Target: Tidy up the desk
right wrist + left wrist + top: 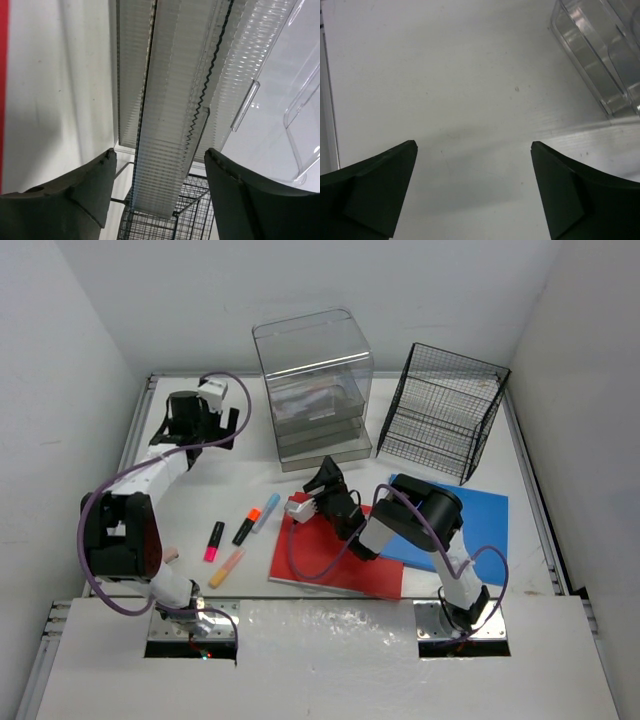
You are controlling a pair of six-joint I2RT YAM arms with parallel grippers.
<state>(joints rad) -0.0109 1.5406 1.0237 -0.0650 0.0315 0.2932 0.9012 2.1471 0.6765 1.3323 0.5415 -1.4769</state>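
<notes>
The white desk [195, 485] carries several loose pens and two folders. My left gripper [222, 430] is open and empty at the far left, raised over bare desk [445, 75], left of the clear drawer unit [315, 385]. My right gripper [323, 475] is open and empty, above the top left corner of the red folder [335, 555], and points at the front of the clear drawer unit [170, 100]. In the wrist views both the left gripper [474, 145] and the right gripper [159, 151] show wide gaps with nothing between the jaws.
A black wire rack [440, 410] stands at the back right and shows in the right wrist view [165, 225]. A blue folder [475, 520] lies under the right arm. A pink highlighter [213, 540], an orange marker [247, 525], a blue pen [266, 510] and a yellow highlighter [227, 568] lie left of the red folder.
</notes>
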